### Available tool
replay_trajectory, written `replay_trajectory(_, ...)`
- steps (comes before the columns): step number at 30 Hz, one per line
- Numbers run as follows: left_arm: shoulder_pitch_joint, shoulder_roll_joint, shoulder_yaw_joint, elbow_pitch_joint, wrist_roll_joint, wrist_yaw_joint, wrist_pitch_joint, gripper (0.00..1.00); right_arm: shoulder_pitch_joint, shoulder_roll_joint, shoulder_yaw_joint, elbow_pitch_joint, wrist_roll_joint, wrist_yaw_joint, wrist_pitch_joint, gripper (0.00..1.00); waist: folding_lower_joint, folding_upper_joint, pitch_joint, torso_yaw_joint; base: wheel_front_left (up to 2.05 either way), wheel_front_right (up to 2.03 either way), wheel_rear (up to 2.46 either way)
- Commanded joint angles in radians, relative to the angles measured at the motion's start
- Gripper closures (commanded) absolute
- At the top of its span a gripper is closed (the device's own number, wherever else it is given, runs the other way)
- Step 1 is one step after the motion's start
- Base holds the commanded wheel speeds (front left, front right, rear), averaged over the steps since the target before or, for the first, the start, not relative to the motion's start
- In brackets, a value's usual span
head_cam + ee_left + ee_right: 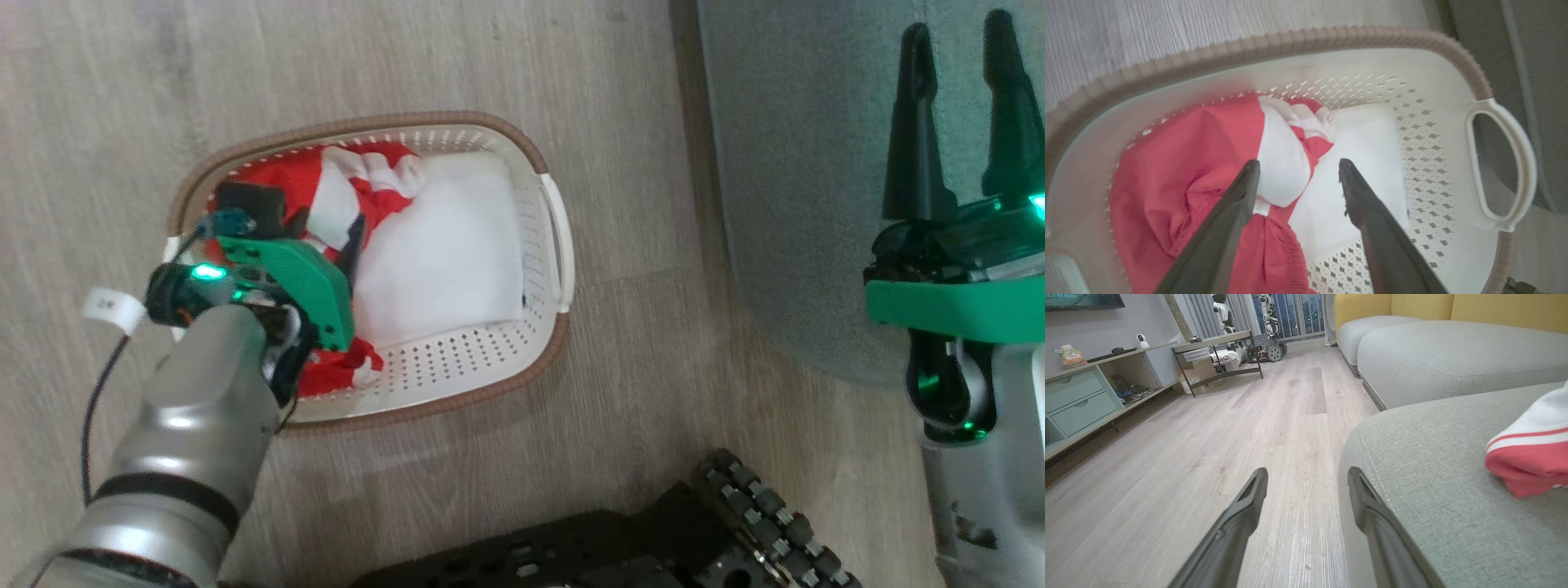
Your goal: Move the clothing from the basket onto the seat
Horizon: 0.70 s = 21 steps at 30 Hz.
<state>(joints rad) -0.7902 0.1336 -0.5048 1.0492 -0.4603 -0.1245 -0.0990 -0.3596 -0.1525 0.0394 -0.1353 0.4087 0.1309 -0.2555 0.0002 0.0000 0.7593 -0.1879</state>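
1. Firstly, the basket (522,143) is standing on the wood floor (408,57), with a strip of bare floor lying between its handle side and the rounded edge of the seat (800,163).
2. Bare floor is also showing beyond the basket's far rim, while the robot's dark base (735,523) is sitting near its close side.
3. In the right wrist view, wide open floor is stretching ahead beside the seat's stitched corner.
4. Counting: one basket is showing, with one handle (1498,163) fully in sight, and one flat white sheet (449,245) is lining it.
5. One red-and-white heap of clothing (1188,163) is lying in the basket; how many pieces are making it up cannot be told.
6. One further red-and-white garment (1531,457) is lying on the seat at the right edge of the right wrist view.
7. The left gripper (1298,163) is reaching down inside the basket with its two fingers spread wide and holding nothing.
8. One fingertip is lying over the clothing by its white panel, the other over the white sheet; whether either is touching cannot be told.
9. The right gripper (959,28) is hanging over the seat's edge, fingers spread and empty, well apart from the basket.
10. The garment on the seat is lying off to that gripper's right, apart from its fingers.
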Motion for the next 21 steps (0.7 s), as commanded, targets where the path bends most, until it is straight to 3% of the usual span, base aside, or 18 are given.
replay_trajectory(1, -0.019, 0.036, 0.018, 0.018, -0.013, -0.006, 0.011, 0.0, 0.005, 0.012, 0.018, -0.041, -0.005, 0.0, -0.006, 0.0, -0.0002, 0.0, 0.028, -0.023, 0.0, 0.0, 0.0)
replay_trajectory(13, -0.151, 0.058, 0.018, 0.174, -0.034, 0.002, 0.06, 0.0, -0.029, 0.044, 0.035, -0.048, -0.001, 0.0, -0.006, 0.0, -0.0002, 0.0, 0.12, -0.083, 0.0, 0.0, 0.0)
replay_trajectory(21, -0.178, 0.083, -0.015, 0.226, -0.015, 0.043, 0.173, 0.0, -0.041, 0.061, 0.047, -0.047, 0.001, 0.0, -0.006, 0.0, -0.0002, 0.0, 0.164, -0.129, 0.0, 0.0, 0.0)
